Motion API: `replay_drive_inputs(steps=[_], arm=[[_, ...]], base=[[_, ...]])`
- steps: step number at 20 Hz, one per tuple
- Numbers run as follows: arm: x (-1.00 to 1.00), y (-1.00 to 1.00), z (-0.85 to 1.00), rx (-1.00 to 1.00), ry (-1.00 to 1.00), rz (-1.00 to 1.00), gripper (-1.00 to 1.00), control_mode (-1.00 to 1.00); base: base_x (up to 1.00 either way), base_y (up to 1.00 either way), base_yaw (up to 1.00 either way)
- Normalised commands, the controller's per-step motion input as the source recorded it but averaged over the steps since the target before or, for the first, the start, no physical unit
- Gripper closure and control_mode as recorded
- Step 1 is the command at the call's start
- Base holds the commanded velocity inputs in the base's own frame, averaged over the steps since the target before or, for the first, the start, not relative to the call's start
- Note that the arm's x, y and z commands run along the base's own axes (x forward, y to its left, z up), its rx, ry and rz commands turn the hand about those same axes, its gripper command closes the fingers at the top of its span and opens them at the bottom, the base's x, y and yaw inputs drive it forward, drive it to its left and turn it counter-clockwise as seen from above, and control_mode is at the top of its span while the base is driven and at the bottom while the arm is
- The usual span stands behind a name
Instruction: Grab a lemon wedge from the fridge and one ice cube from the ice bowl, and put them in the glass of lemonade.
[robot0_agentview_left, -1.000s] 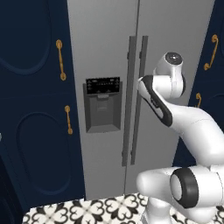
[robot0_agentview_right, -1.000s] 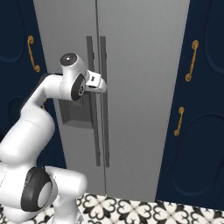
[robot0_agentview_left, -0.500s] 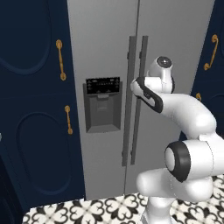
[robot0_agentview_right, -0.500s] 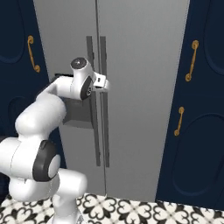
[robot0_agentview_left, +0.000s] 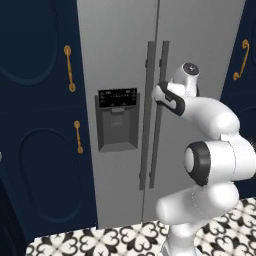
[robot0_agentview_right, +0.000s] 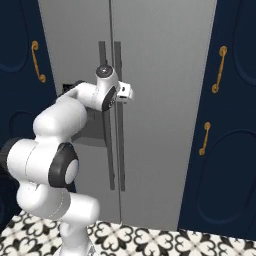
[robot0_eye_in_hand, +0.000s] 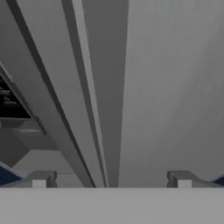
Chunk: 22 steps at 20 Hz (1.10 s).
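Fridge (robot0_agentview_left: 125, 60) doors shut, so we're at step 1: gripper (robot0_eye_in_hand: 111, 177) spread wide & empty, right up at the right door's handle (robot0_agentview_right: 119, 115), w/ lemon wedge, ice cube and glass all untouched afaict.

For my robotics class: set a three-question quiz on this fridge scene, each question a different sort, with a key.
1. True or false: the fridge doors are shut.
2. The gripper fingers are: A) open, B) clamped on a handle.
3. What colour are the cabinet handles beside the fridge?

Key: 1 true; 2 A; 3 gold.
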Motion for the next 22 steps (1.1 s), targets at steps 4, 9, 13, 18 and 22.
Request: replay_drive_inputs(steps=[4,9,13,18,22], arm=[[0.44,0.03,-0.15,0.00,0.00,0.00,-1.00,-1.00],[0.41,0.11,-0.16,0.00,0.00,0.00,-1.00,-1.00],[0.31,0.00,-0.19,0.00,0.00,0.00,-1.00,-1.00],[0.34,0.00,-0.19,0.00,0.00,0.00,-1.00,-1.00],[0.38,0.00,-0.12,0.00,0.00,0.00,-1.00,-1.00]], base=[[0.00,0.00,0.00],[0.00,0.00,0.00],[0.00,0.00,0.00],[0.00,0.00,0.00],[0.00,0.00,0.00]])
